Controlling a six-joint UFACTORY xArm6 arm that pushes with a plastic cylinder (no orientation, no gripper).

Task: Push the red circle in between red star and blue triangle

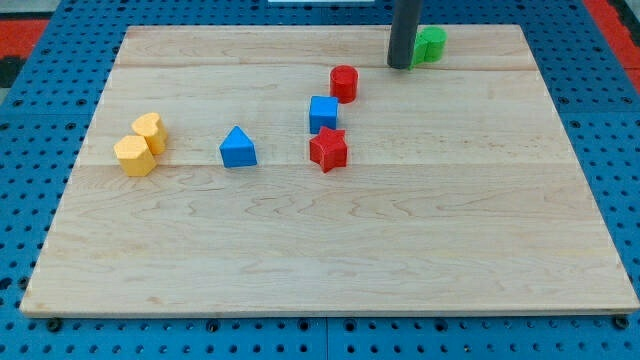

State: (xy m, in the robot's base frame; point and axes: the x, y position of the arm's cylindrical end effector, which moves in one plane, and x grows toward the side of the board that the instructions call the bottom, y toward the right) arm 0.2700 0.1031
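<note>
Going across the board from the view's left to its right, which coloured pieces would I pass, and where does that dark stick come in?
Yellow hexagon → yellow heart → blue triangle → red circle → my tip → green block. The blue cube and red star overlap sideways, so I leave them out.

Bright, even overhead light, sharp focus, with only faint soft shadows beneath the blocks.

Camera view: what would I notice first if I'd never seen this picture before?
Probably the dark rod coming down at the view's top, my tip touching the board just left of the green block. Next, the bright cluster mid-board: the red circle above the blue cube and red star, with the blue triangle off to their left.
</note>
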